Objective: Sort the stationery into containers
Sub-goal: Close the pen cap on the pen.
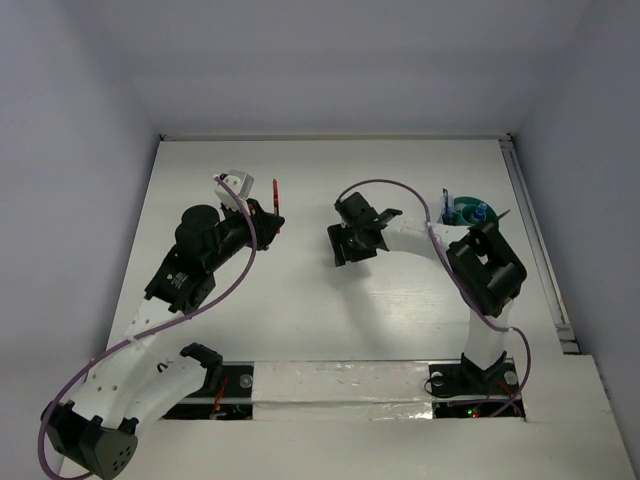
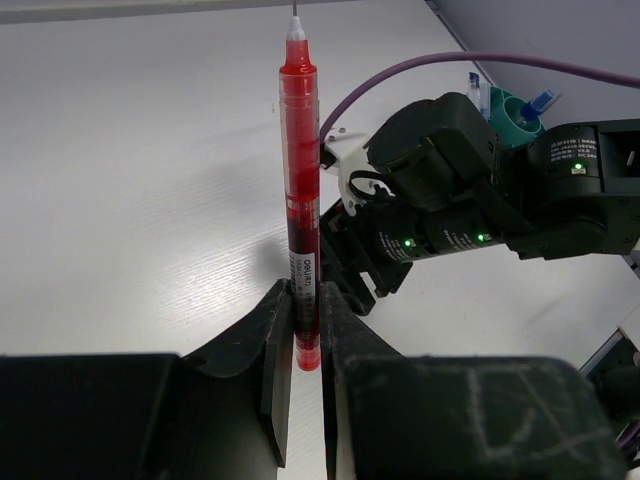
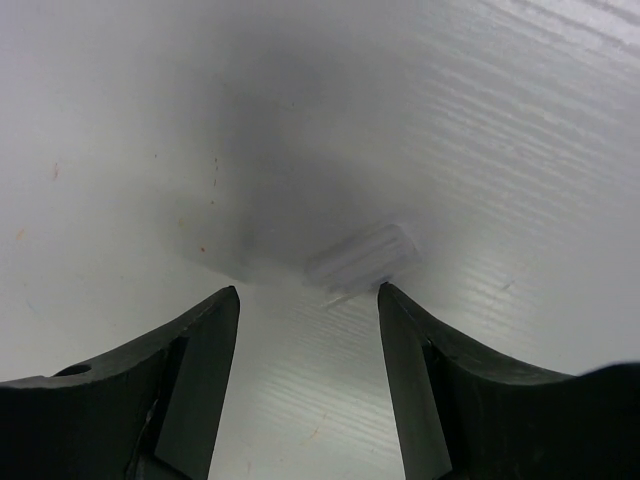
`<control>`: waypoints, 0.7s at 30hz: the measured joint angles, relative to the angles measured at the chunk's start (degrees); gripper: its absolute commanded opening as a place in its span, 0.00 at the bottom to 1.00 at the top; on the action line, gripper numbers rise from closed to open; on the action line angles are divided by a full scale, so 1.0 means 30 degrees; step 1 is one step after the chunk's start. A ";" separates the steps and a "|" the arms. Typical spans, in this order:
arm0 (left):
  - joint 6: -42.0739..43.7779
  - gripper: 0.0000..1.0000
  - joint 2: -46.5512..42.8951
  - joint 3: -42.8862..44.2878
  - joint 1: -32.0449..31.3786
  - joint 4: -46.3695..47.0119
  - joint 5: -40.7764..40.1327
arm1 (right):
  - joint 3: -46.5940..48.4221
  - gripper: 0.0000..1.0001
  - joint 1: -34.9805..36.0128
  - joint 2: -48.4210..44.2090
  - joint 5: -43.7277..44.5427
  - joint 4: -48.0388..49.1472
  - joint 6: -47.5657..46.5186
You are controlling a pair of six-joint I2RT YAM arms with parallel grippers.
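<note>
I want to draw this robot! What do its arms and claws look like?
The left arm and right arm are white tubes with black joints, each trailing a purple cable. The left gripper and right gripper each have two flat black fingers.

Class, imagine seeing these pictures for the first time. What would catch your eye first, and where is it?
The red pen stands out first, clamped in the left gripper and standing upright across its fingers. Next comes a small clear cap lying on the white table just ahead of the right gripper, whose jaws stand open. A teal tub sits at the table's far right.
</note>
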 measured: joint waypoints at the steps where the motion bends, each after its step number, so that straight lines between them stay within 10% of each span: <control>1: 0.0000 0.00 0.0000 0.0000 0.0000 0.0000 0.0007 | 0.0182 0.63 0.0000 0.0146 0.0146 -0.0007 -0.0044; 21: -0.0007 0.00 -0.0066 0.0000 0.0000 0.0000 0.0058 | 0.2936 0.38 0.0015 0.2091 0.2827 -0.1785 -0.0882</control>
